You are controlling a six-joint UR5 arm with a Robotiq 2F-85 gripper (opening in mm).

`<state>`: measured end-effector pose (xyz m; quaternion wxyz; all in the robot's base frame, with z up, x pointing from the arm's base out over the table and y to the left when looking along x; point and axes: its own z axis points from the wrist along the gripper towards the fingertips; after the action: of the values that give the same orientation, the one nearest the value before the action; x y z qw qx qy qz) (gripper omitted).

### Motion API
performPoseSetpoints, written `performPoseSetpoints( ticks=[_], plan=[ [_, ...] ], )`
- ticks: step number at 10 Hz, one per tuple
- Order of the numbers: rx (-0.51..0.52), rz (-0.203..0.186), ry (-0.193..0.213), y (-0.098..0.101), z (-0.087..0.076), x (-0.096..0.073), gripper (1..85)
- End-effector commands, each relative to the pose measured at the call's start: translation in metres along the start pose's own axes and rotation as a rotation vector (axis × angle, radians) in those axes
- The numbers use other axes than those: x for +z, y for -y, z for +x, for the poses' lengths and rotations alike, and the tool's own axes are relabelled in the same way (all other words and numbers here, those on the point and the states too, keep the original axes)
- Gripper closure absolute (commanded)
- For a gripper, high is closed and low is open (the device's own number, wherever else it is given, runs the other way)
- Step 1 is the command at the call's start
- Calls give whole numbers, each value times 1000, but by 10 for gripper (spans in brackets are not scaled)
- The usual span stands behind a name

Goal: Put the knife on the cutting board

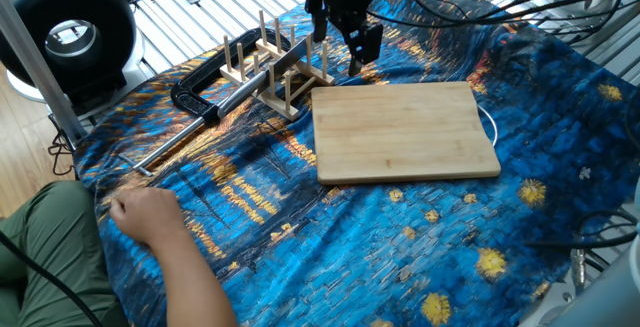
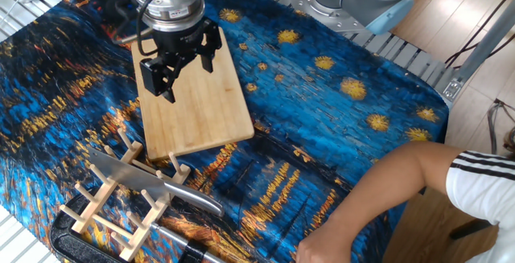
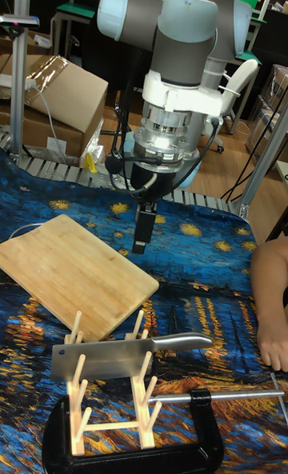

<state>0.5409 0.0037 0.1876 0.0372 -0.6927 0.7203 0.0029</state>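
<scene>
The knife [image 1: 277,65] is a silver cleaver lying across the pegs of a small wooden rack [image 1: 262,71], blade on edge; it also shows as the knife [image 2: 138,178] and the knife [image 3: 120,356]. Beside the rack lies the cutting board [image 1: 405,132], a bare light bamboo rectangle, seen too as the cutting board [image 2: 193,106] and the cutting board [image 3: 68,270]. My gripper [image 1: 342,37] hangs open and empty above the board's corner nearest the rack, clear of the knife. It appears again as the gripper [image 2: 187,70] and the gripper [image 3: 144,234].
A black clamp [image 1: 197,102] with a long metal bar lies just beyond the rack. A person's hand [image 1: 145,212] rests on the blue patterned cloth near the table edge, and an arm [image 2: 378,195] reaches in. Cables [image 1: 520,7] run behind the board.
</scene>
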Motion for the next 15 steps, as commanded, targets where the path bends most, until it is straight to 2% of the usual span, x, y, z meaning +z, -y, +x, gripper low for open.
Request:
performPoseSetpoints(
  ticks=[1,3,4,5,6,8,9,11,13,15],
  plan=[
    [-26,9,7,8,-2,4,7],
    [25,12,11,25,-12,15,27],
    [47,6,28,30,-21,19,33],
    [50,3,26,31,-23,19,23],
    [35,5,-2,30,-16,18,7],
    [74,-2,-17,28,-12,18,7],
    [96,3,-12,30,-14,18,7],
    [109,10,-28,31,-9,18,7],
    [85,3,-10,32,-12,19,7],
    [31,-16,14,67,2,33,7]
  ],
)
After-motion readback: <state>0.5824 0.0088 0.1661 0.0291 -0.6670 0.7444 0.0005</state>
